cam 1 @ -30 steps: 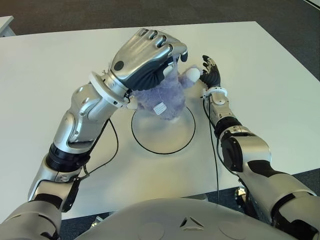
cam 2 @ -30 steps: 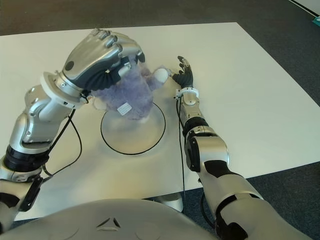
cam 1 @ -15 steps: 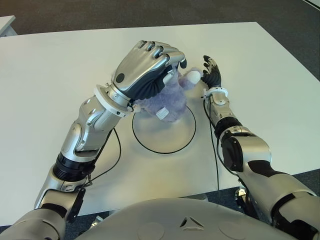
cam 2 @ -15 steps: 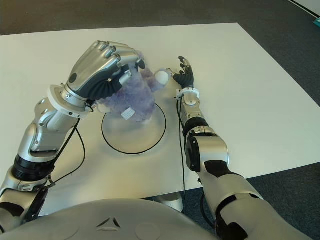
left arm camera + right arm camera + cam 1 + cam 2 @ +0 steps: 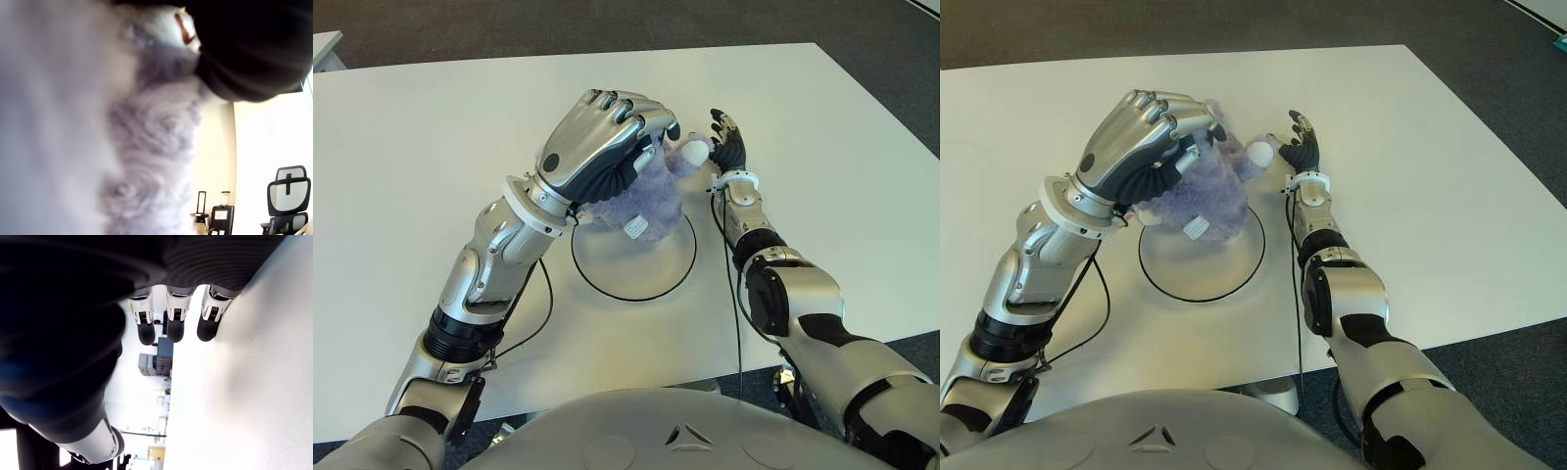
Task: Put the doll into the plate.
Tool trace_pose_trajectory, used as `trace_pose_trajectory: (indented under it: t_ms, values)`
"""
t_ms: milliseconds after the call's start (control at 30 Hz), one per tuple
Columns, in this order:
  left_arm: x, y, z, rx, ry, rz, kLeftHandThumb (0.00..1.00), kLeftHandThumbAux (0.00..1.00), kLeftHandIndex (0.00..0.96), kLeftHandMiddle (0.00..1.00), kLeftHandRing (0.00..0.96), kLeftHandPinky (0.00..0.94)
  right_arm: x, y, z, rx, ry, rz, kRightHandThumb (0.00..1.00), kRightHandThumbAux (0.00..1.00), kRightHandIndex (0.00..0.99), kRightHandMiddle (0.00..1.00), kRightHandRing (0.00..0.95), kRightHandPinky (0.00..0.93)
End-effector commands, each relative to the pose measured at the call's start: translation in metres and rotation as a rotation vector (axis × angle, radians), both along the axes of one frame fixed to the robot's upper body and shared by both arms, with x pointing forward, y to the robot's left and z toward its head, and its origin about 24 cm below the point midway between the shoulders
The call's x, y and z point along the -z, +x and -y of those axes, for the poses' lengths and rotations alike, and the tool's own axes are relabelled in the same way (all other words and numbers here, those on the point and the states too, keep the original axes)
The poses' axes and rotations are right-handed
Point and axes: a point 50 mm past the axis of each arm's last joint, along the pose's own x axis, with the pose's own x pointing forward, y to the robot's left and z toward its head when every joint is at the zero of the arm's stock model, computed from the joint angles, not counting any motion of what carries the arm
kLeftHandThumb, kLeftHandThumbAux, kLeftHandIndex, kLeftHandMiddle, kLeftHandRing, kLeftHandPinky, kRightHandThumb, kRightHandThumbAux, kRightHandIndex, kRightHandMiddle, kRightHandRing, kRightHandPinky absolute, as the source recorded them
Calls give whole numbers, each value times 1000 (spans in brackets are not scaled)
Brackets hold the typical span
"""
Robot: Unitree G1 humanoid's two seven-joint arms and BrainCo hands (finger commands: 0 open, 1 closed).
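A fluffy purple doll (image 5: 646, 196) with a white paw and a small white tag sits at the far edge of the white plate (image 5: 636, 266), a flat disc with a black rim. My left hand (image 5: 607, 145) is curled over the doll's top and grips it from above. In the left wrist view the purple fur (image 5: 146, 147) fills the left and middle of the picture. My right hand (image 5: 727, 147) stands on the white table (image 5: 822, 157) just right of the doll's white paw, fingers relaxed and holding nothing.
Dark carpet (image 5: 862, 39) surrounds the table. A black cable (image 5: 729, 294) runs along my right forearm and another loops beside my left arm near the plate's left rim.
My left hand has come down slightly with the doll, still holding it over the plate's far edge. The right hand has not moved.
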Motion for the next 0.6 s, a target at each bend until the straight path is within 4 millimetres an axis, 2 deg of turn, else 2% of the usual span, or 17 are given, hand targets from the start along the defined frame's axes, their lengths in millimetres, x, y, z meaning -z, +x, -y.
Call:
trace_pose_trajectory:
  t_ms: [33,600]
  values:
    - [8,-1,-1,-5,-2,-30,852,666,398,544,788,816,56,-29,-2,1,23,-247,363,864,120,47,11,43]
    - [11,-7,2,37,-51,4,853,666,398,540,797,824,56,-29,-1,2,17,-248,350,865,111,44,15,46]
